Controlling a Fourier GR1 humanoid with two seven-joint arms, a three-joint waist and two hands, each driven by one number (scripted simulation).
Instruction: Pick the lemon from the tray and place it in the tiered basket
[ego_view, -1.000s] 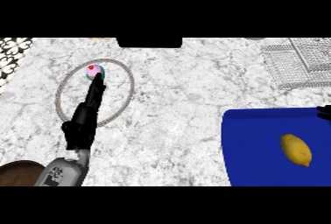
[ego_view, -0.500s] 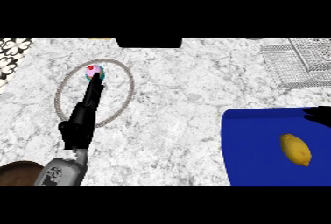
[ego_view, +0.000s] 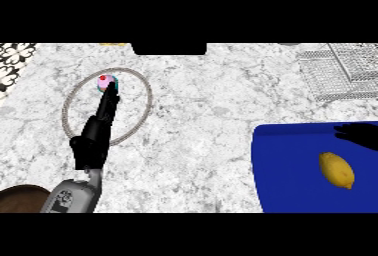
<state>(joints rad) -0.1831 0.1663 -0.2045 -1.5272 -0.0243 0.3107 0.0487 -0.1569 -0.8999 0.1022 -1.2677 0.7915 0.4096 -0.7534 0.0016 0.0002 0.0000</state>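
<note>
A yellow lemon (ego_view: 336, 170) lies on the blue tray (ego_view: 288, 170) at the lower right. My right hand (ego_view: 359, 135) enters from the right edge, just above the lemon over the tray's far part, open and holding nothing; most of it is cut off by the edge. The wire tiered basket (ego_view: 341, 70) stands at the upper right. My left hand (ego_view: 100, 127) stretches up the left side with straight fingers, open, its tips over a plate.
A round plate (ego_view: 74, 107) at the left carries a small pink cupcake (ego_view: 105, 82) by my left fingertips. A dark block (ego_view: 168, 48) sits at the counter's far edge. A brown object (ego_view: 18, 197) shows at the lower left corner.
My right hand has come further in from the right edge, moving left and down toward the lemon. The left arm has hardly moved.
</note>
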